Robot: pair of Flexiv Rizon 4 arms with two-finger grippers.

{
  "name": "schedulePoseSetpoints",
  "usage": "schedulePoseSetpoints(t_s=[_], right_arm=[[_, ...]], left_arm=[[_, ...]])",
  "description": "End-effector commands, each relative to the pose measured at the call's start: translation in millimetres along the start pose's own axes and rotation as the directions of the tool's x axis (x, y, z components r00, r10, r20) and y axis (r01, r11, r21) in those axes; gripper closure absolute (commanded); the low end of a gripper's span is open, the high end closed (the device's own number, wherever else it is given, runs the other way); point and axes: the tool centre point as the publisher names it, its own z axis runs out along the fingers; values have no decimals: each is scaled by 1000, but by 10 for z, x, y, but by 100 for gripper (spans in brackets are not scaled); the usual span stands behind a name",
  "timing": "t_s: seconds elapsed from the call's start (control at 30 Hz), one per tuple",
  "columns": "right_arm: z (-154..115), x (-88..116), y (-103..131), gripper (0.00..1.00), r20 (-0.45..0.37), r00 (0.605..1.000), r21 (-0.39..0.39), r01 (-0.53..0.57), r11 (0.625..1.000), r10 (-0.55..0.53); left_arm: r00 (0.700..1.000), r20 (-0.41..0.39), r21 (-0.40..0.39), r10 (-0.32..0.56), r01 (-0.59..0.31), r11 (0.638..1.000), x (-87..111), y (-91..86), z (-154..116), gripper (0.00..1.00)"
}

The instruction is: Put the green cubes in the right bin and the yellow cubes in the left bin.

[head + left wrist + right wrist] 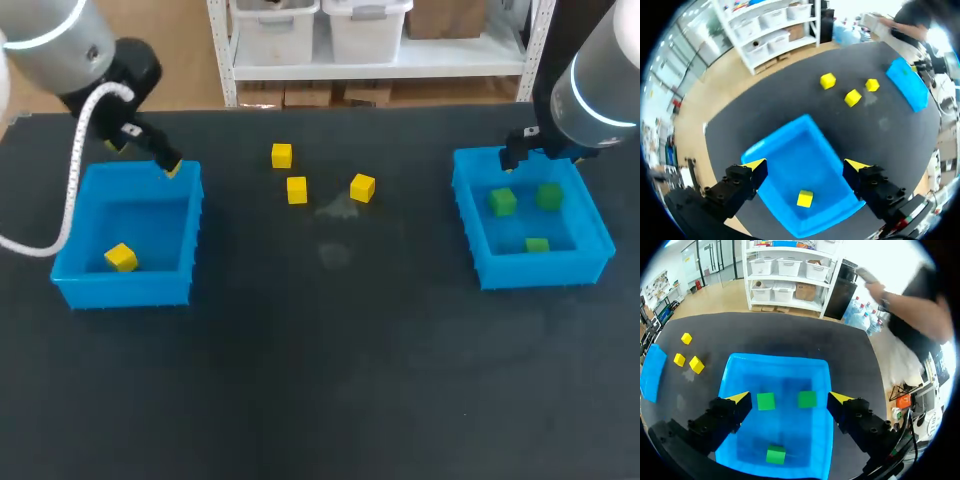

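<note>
Yellow sorting in hand; three yellow cubes [296, 189] loose on table [320, 380]; left gripper [806, 165] and right gripper [790, 397] released, empty; next, grasp nearest.

One cube [804, 198] lies in the left bin [800, 152], under and between the left fingers [756, 165]. Three loose cubes [852, 97] sit on the bench [880, 142] ahead. Another three cubes [765, 401] lie in the right bin [785, 372], under the right fingers [741, 398].

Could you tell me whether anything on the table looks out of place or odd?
Nothing is missorted: the left bin holds one yellow cube, the right bin three green cubes. Three loose yellow cubes wait on the table, with a faint pale smudge beside the rightmost.
</note>
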Motion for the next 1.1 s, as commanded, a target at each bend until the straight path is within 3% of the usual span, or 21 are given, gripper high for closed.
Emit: schedulePoseSetpoints(t_s=[0.03, 0.2, 0.33, 0.5, 0.9, 1.1], right_arm=[[-4, 13, -1, 0, 5, 1000, 2, -1, 1000, 1], [-4, 13, -1, 0, 5, 1000, 2, -1, 1000, 1], [-4, 13, -1, 0, 5, 1000, 2, -1, 1000, 1], [-4, 13, -1, 0, 5, 1000, 2, -1, 1000, 1], [-4, 13, -1, 0, 5, 1000, 2, -1, 1000, 1], [-4, 13, -1, 0, 5, 1000, 2, -1, 1000, 1]], left_arm=[[997, -30, 2, 74, -74, 997, -403, -133, 22, 0], [978, -12, 61, 210, -208, 976, -705, -379, 53, 0], [941, -15, 115, 339, -335, 935, -837, -610, 93, 0], [892, -42, 159, 450, -439, 884, -930, -724, 264, 0], [785, -115, 203, 609, -581, 788, -1090, -909, 834, 0], [752, -133, 219, 645, -613, 759, -1167, -965, 1069, 0]])
